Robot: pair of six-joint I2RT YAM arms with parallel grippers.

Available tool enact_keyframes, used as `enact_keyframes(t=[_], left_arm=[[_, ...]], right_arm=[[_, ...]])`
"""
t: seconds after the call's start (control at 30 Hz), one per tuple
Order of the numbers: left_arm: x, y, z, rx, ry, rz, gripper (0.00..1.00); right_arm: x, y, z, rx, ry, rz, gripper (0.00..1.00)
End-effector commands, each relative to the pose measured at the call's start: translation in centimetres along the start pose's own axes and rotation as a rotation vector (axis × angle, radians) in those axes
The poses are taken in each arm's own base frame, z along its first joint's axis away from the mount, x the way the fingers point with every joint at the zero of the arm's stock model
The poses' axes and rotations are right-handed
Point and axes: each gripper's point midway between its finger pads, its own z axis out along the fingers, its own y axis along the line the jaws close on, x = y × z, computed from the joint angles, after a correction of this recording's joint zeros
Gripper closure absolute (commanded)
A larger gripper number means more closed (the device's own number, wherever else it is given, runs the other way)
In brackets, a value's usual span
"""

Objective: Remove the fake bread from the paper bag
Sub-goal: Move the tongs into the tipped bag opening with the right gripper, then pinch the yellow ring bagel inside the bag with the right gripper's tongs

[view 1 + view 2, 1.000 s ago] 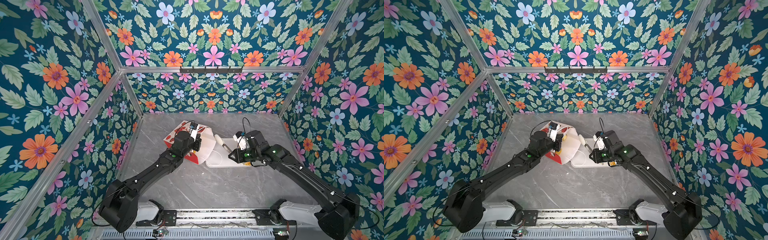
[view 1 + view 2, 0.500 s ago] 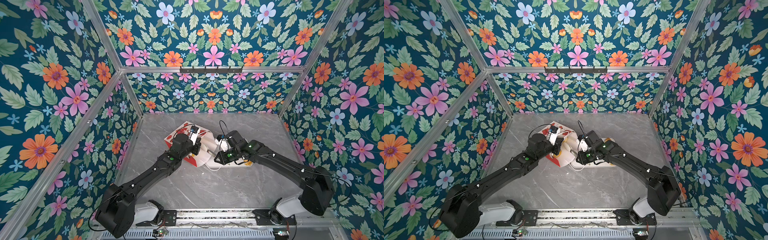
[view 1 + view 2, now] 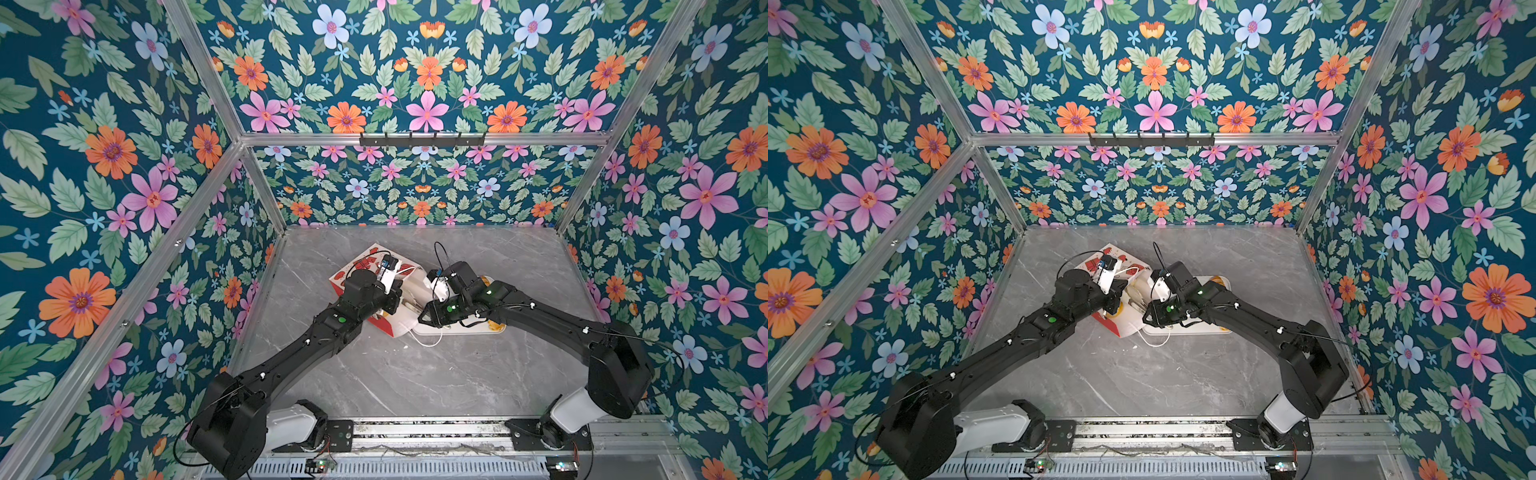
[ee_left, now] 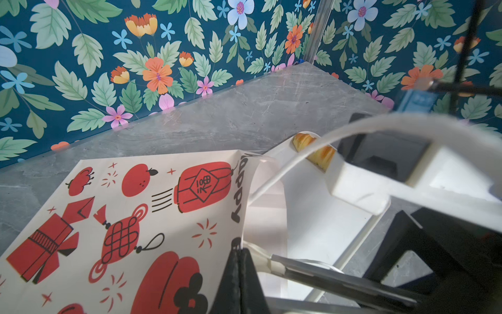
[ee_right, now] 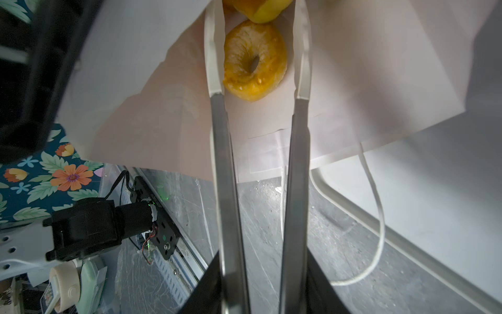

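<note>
Paper bag (image 3: 365, 266) (image 3: 1126, 259) (image 4: 135, 217): lay on its side on the grey table (image 3: 415, 382), red-printed face up, white inside showing at the mouth.
Left gripper (image 4: 240, 271): its black jaws were pressed together on the upper lip of the bag's mouth, pinching the paper and holding that lip up off the lower one.
Right gripper (image 5: 258, 40): its long metal fingers with white tips (image 5: 214, 54) reached in through the bag's mouth. They stood apart and gripped nothing.
Ring donut (image 5: 255, 62): lay flat on the bag's white inner wall, a little way in from the mouth, between the right gripper's two tips. One tip was touching or almost touching its edge, and a clear gap showed at the other.
Second yellow piece (image 5: 260, 9): lay deeper inside the bag, just beyond the donut and touching it; its shape was cut off by the frame's edge.
White tray (image 3: 457, 331) (image 3: 1196, 331) (image 5: 434, 190): sat just outside the bag's mouth, right against the lower lip.
Golden pastries (image 4: 304, 141) (image 3: 1219, 280): lay outside the bag, on the tray's side far from the mouth; their kinds could not be made out.
Cord handle (image 5: 377, 217) (image 3: 428, 343): hung from the bag's lower lip in a loop onto the table.
</note>
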Motion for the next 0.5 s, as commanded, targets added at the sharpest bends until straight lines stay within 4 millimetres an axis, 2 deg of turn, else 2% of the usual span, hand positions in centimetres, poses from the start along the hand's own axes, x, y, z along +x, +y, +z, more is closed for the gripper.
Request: enact_keyframes(t=[0.0,0.47], left_arm=[[-0.4,-0.2,0.1,0.010,-0.013,0.011,1.00],[0.0,-0.1,0.1,0.007,-0.009,-0.002,1.00]], right_arm=[[0.3,0.7,-0.1,-0.046,0.003,-0.003,0.62],[2.5,0.3,1.9,-0.090,0.105,0.058,0.62]])
